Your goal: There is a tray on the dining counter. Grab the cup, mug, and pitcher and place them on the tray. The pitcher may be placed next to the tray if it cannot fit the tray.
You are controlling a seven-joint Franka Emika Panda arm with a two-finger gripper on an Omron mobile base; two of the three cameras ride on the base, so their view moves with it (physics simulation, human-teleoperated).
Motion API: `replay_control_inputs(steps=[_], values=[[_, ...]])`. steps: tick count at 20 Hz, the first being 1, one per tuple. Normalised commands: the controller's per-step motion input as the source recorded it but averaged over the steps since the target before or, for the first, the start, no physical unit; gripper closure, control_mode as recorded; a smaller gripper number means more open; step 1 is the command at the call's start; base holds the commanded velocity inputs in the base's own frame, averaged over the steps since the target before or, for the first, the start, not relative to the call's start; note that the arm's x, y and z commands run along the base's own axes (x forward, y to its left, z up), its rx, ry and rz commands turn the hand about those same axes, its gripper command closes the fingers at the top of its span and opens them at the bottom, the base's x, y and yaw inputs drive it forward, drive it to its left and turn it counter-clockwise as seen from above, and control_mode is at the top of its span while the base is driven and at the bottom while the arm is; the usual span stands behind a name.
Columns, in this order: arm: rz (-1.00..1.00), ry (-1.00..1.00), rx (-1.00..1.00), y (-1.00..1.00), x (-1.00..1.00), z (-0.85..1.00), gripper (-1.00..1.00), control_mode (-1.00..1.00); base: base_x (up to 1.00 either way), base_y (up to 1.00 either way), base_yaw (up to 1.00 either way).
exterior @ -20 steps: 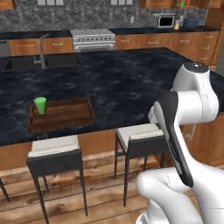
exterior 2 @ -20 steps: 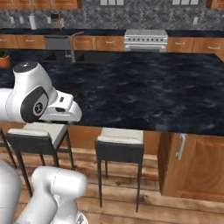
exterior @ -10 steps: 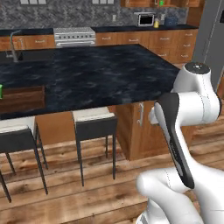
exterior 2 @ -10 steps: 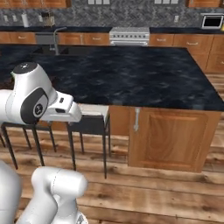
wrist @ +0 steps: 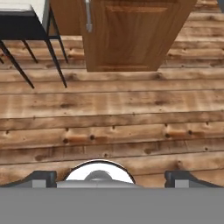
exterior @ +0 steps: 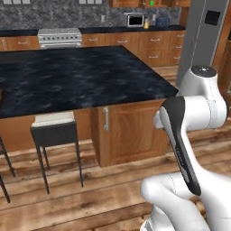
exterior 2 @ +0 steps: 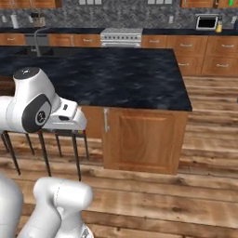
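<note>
The jaws stand wide apart with nothing between them: in the hand view the two dark fingertips (wrist: 41, 178) sit at opposite sides of the frame, and the gripper (wrist: 110, 179) looks down over bare wooden floor planks (wrist: 113, 113).

One dining counter (exterior: 76, 76) with a black, white-veined top runs across the left base view; its near right corner rests on a wooden cabinet (exterior: 131, 131) with one door and one vertical metal handle (exterior: 106, 118). The stretch of counter top in view is bare except for a sliver of the brown wooden tray at the left edge. The cup, mug and pitcher cannot be placed from these frames.

One stool (exterior: 54, 128) with a pale seat and thin black legs stands against the counter just left of the cabinet, and the legs of another show at the left edge of that view.

Along the back wall sit one steel range (exterior: 59, 37) and one microwave (exterior: 134, 19), with a row of wooden drawers beneath a narrower black counter (exterior: 135, 29). A tall grey refrigerator (exterior: 203, 36) stands at the right. In the right base view one faucet (exterior 2: 38, 39) rises at the far left of the dining counter.
</note>
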Motion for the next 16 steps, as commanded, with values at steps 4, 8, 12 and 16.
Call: replay_control_inputs(steps=[4, 8, 12, 16], values=[[0.00, 0.00, 0.00, 0.00, 0.00, 0.00, -1.00, 1.00, 0.06, -1.00, 0.00], [0.00, 0.00, 0.00, 0.00, 0.00, 0.00, -1.00, 1.00, 0.26, -1.00, 0.00], [0.00, 0.00, 0.00, 0.00, 0.00, 0.00, -1.00, 1.00, 0.53, -1.00, 0.00], [0.00, 0.00, 0.00, 0.00, 0.00, 0.00, -1.00, 1.00, 0.65, -1.00, 0.00]])
